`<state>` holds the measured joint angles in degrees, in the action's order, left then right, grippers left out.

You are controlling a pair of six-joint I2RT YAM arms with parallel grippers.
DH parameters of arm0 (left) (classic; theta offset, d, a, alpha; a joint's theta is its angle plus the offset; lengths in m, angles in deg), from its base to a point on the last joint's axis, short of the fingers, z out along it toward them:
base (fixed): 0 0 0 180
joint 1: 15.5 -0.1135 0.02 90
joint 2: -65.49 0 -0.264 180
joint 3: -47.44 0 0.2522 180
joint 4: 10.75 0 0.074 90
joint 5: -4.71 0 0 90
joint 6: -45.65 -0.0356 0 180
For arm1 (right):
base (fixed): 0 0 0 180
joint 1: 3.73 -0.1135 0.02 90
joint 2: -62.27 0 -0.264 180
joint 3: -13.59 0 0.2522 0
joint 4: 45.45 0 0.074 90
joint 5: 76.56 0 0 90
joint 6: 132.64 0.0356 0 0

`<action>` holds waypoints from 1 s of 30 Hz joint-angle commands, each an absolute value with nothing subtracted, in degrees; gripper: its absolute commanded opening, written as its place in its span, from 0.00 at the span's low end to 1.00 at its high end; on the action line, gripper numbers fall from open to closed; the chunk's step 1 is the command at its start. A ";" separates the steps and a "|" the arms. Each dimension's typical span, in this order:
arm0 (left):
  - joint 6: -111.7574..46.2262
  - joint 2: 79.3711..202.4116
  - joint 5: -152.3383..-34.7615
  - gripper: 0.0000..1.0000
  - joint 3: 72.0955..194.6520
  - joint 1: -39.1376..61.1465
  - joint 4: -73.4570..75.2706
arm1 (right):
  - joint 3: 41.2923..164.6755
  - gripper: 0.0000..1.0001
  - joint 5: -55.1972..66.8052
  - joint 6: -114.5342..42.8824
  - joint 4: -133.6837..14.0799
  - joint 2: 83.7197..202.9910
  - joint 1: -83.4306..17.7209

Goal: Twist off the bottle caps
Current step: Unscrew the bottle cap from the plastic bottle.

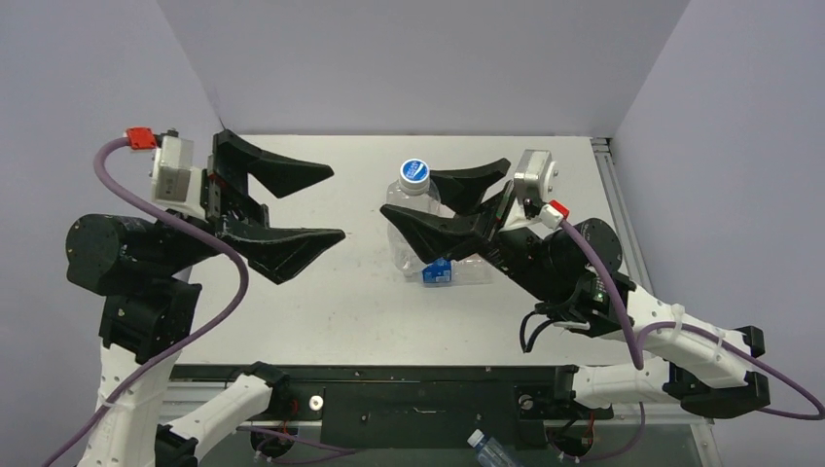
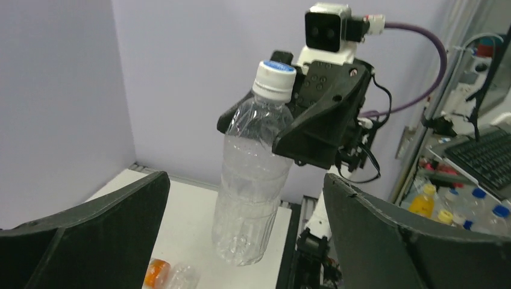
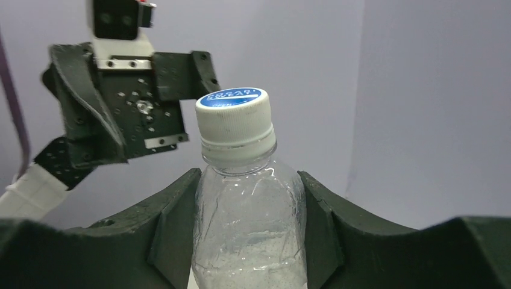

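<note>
Blue-topped white cap point(image 3: 236, 120) sits on the thin clear bottle point(image 3: 247, 241) your R pincer point(image 1: 407, 195) clamps at the shoulder over the table point(image 1: 321, 292), L pincer point(image 1: 336, 202) gaping empty nearby; btl's light & crushy, so pinch the cap's stiff ridged skirt.

Cut-off base of bottle point(image 3: 250, 241) at lower edge of right wrist view, flanks masked by right gripper point(image 3: 248, 211) fingers — unreadable cap point(image 1: 415, 172) print overhead, cropped second bottle point(image 1: 489, 451) at bottom edge.
</note>
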<state>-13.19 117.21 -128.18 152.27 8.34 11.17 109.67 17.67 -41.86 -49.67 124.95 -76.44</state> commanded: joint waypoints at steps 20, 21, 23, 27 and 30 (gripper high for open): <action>-1.85 118.95 -142.15 0.97 154.97 8.49 -5.50 | 124.55 0.00 -24.14 -19.86 -50.65 135.89 -66.95; 0.29 119.68 -141.36 0.96 155.68 8.50 -5.77 | 126.05 0.00 -27.06 -17.45 -50.15 137.31 -66.19; 2.51 120.79 -140.32 0.96 157.73 8.50 -5.51 | 130.10 0.00 -34.03 -10.54 -49.81 141.33 -65.41; 4.20 121.65 -136.25 0.96 159.47 8.46 -3.16 | 137.13 0.00 -38.88 -8.11 -53.20 146.74 -66.10; 3.62 121.89 -132.19 0.97 159.70 8.42 -1.14 | 139.75 0.00 -39.77 -9.77 -58.25 148.83 -67.12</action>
<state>1.41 120.29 -138.65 158.63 8.41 -2.92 135.29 -32.55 -12.60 -53.49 147.24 -66.10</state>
